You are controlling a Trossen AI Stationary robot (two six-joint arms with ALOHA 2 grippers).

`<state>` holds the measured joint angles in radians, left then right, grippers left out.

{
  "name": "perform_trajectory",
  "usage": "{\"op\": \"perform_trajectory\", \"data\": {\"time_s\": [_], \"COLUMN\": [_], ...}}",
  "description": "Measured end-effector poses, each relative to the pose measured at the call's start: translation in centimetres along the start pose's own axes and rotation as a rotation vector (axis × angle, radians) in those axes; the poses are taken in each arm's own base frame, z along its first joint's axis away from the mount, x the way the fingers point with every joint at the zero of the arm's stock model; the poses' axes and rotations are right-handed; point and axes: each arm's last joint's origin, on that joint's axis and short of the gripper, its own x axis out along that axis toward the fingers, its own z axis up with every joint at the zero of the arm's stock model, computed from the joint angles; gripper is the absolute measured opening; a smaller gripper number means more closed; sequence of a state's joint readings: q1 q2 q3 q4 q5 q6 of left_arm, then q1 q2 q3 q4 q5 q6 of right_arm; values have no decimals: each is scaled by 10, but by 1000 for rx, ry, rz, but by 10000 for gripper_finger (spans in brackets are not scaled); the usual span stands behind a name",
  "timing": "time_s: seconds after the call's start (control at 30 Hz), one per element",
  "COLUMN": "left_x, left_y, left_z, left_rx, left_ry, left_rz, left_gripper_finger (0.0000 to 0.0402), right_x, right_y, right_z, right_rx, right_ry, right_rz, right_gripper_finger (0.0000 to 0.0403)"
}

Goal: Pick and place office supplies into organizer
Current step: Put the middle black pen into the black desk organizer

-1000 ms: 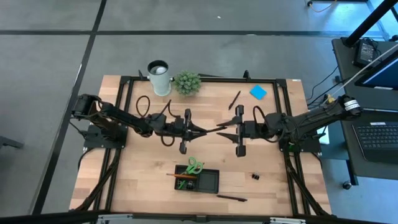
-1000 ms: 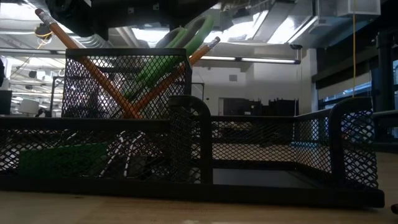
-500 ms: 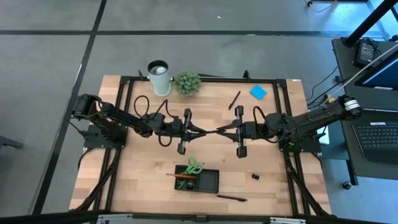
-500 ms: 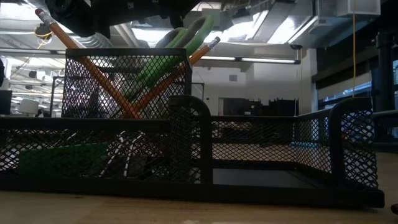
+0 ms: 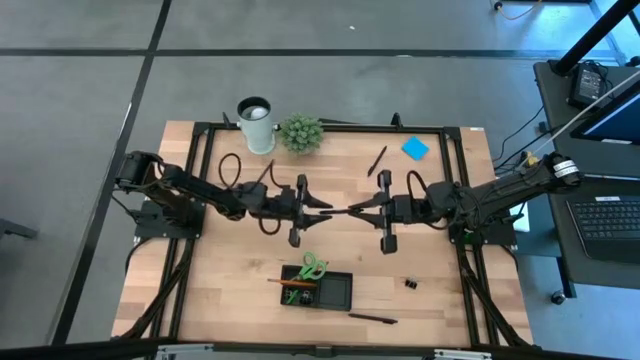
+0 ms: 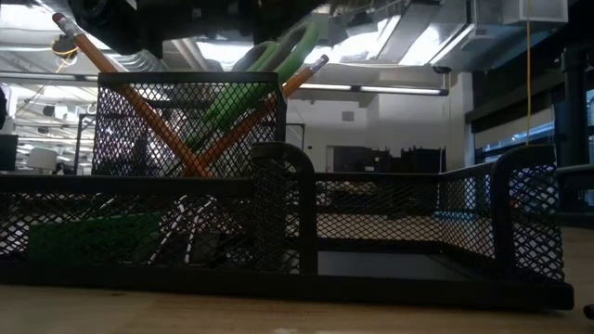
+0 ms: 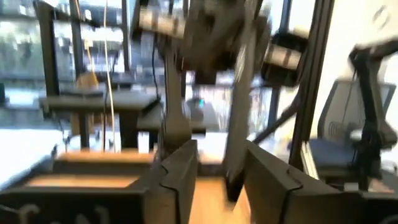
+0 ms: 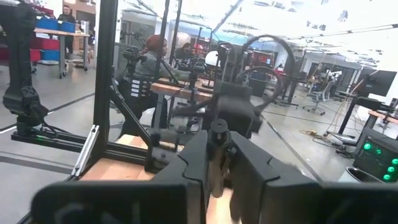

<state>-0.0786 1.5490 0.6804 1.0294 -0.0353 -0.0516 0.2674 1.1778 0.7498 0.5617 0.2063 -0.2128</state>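
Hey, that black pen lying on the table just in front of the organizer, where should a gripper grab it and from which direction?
Probably at mid-barrel, coming straight down. The black pen lies flat on the bare wood, nearly parallel to the organizer and clear of it, so fingers can likely close across its thin width, one toward the organizer and one toward the table edge. Its ends look too slim to hold steadily.

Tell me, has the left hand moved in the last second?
No, not noticeably. In the high view the left hand has kept its place beside the right hand, judged against the organizer below; a pen bridges them.
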Motion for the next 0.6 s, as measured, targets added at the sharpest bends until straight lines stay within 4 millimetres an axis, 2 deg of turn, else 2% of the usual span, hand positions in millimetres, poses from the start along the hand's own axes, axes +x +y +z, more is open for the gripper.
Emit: {"op": "perform_trajectory", "data": {"time_s": [0.23,0.5,0.6], "left_x": [-3,-6,-8], "left_y": [2,7,8], "left_z": [-24,-33,-37], "left_rx": [-66,48,58], "left_ry": [248,337,383], "left_rz": [40,165,195], "left_gripper_finger": [154,148,144], "right_x": [-1,-5,-2], "right_y": [6,22,25], "right_z": [2,4,-2], "right_rx": [16,115,137], "right_ry": [-8,-18,15], "right_rz": [24,174,189], "right_gripper_finger": [50,50,49]}}
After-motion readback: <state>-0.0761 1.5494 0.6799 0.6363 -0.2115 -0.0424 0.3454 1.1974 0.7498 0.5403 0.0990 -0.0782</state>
